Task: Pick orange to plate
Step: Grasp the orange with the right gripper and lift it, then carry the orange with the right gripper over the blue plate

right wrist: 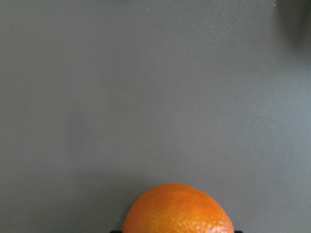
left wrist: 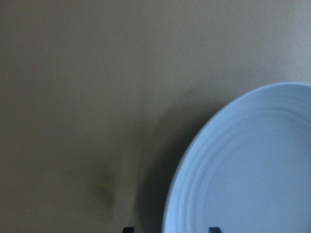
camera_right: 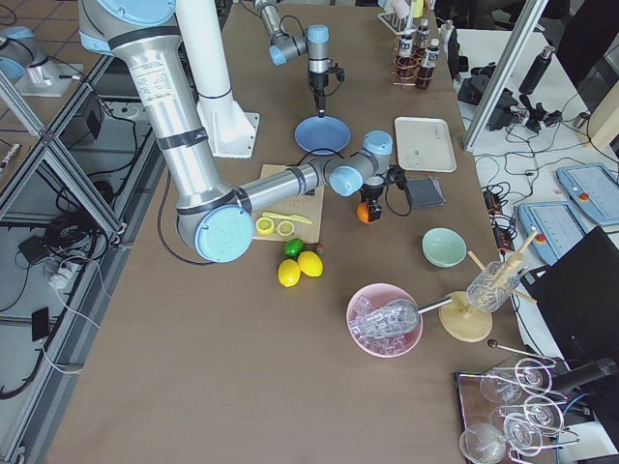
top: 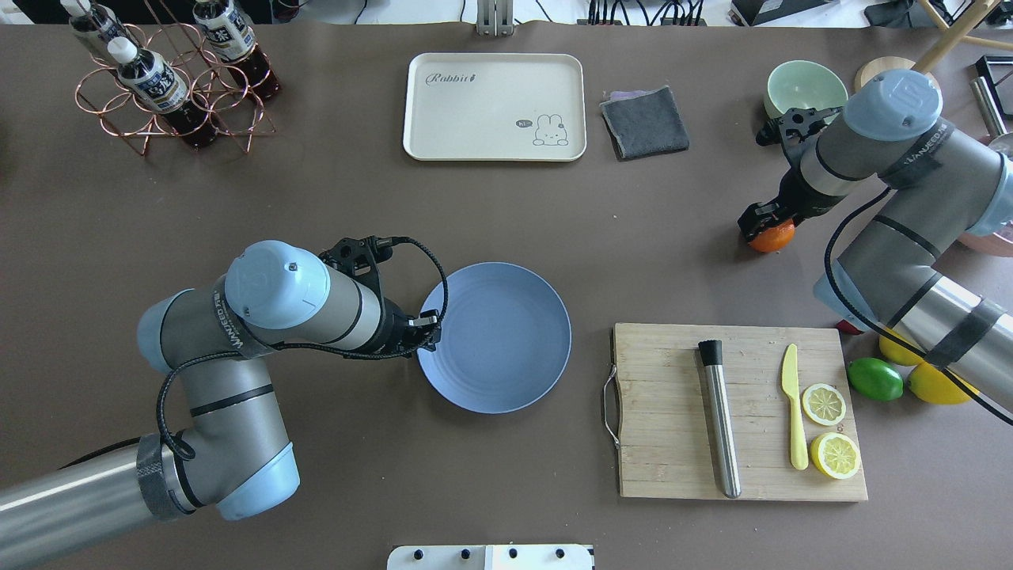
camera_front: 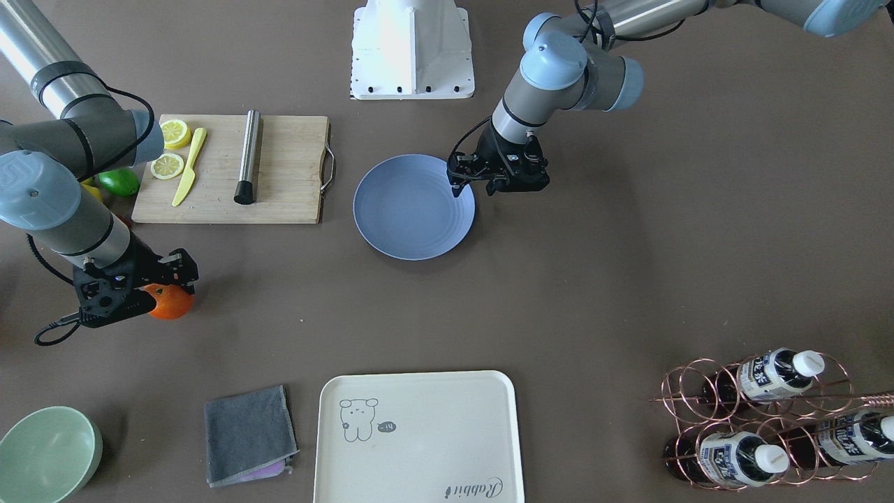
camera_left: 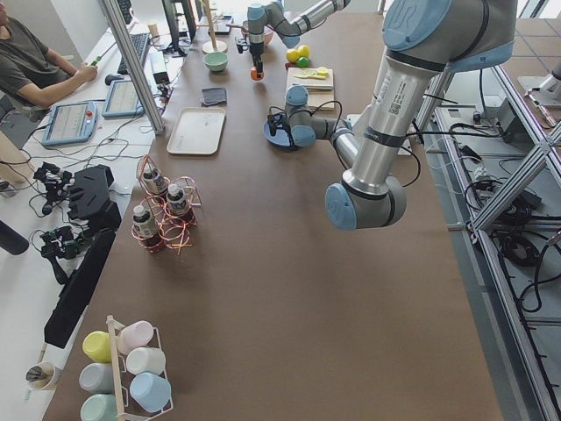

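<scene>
Robotics lab, aluminium framing (camera_left: 133, 66), operator's teach pendants (camera_left: 70, 121)

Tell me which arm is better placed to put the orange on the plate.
Right. The right gripper is down over the orange, its jaws flanking it. The left gripper hovers open at the rim of the plate, far from the fruit.
</scene>
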You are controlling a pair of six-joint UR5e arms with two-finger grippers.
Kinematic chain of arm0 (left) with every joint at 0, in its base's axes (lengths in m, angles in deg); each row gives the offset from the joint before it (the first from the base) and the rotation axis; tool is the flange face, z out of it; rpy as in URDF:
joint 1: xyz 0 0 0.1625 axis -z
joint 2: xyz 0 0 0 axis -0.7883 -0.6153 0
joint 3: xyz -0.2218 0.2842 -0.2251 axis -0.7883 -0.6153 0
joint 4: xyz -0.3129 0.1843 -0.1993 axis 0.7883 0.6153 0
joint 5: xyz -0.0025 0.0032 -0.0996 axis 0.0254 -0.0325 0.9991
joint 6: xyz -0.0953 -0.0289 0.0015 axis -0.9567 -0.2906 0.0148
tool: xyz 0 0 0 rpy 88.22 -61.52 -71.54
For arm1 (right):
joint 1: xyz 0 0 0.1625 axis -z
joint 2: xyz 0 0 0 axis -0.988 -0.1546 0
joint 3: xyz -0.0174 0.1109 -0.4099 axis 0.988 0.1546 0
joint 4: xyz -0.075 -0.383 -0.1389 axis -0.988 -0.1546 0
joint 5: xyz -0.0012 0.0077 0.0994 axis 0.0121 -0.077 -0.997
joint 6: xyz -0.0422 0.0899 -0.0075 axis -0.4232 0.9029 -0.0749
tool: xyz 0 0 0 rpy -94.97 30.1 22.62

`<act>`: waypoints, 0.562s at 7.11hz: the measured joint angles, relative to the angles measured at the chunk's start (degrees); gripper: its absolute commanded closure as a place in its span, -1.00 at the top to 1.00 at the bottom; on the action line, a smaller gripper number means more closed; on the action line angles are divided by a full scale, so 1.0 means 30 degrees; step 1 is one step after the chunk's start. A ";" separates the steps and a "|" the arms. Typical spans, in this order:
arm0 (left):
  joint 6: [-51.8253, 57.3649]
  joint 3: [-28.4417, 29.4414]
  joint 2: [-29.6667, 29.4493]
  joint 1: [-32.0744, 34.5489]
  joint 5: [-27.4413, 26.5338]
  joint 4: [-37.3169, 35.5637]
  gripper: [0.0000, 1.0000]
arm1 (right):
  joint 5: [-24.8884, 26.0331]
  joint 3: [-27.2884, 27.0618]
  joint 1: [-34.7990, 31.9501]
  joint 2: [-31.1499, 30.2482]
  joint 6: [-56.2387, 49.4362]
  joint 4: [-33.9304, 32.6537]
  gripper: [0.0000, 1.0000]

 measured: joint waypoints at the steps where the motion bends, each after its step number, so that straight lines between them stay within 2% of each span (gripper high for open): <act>1: 0.0126 -0.0549 0.0512 0.0383 0.0139 -0.0019 0.94 | -0.0347 -0.0842 0.0392 0.0645 0.1834 -0.0459 -1.00; 2: 0.0620 -0.0976 0.1115 0.0894 0.0505 -0.0038 0.94 | -0.0306 -0.1745 0.1293 0.1473 0.4056 -0.0975 -1.00; 3: 0.1481 -0.1204 0.1763 0.1612 0.1180 -0.0047 0.94 | 0.0461 -0.2423 0.2710 0.2338 0.6424 -0.1281 -1.00; 4: 0.2532 -0.1305 0.2461 0.2518 0.1975 -0.0051 0.94 | 0.1943 -0.2782 0.4512 0.3328 0.8704 -0.1535 -1.00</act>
